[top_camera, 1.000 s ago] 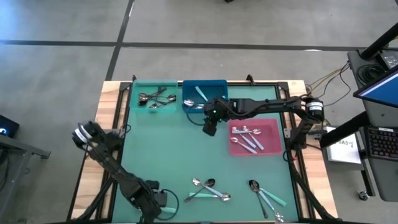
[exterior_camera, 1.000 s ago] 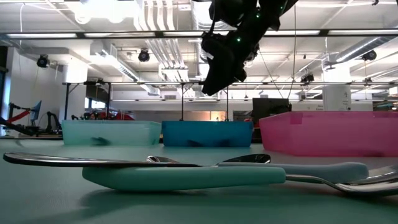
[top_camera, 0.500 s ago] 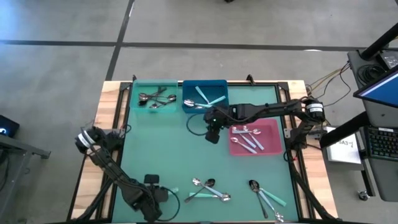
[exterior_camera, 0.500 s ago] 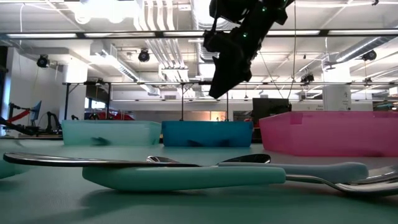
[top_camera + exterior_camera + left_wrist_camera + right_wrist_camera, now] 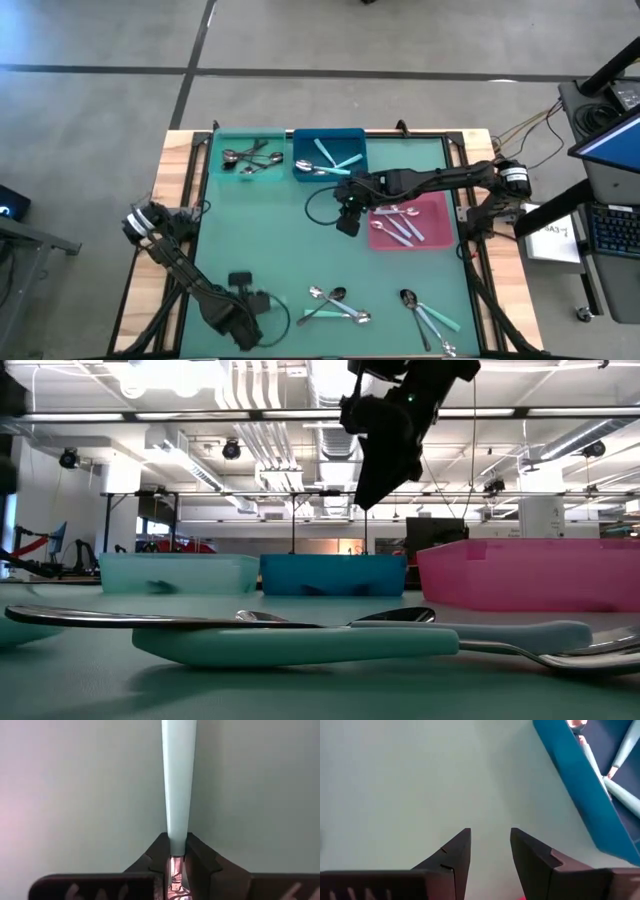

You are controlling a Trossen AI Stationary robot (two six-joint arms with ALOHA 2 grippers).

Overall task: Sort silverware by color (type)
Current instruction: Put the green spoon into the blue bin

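Pincer of the left arm (image 5: 176,862) was clamped on a turquoise-handled spoon (image 5: 177,780) at the bench's (image 5: 270,230) near-left part, the handle's long axis running straight ahead from the fingertips. Judged next: carriage toward the blue bin (image 5: 330,152), far across the bench. The right pincer (image 5: 490,850), parted and empty, hung above the bench just beside that bin. More spoons (image 5: 338,305) lay at the near edge.

I count three bins: one light turquoise (image 5: 245,158), one blue (image 5: 330,152), one pink (image 5: 408,221). I have two grippers, my left (image 5: 178,854) and my right (image 5: 490,851). How many spoons (image 5: 338,303) lie about, I cannot count exactly.
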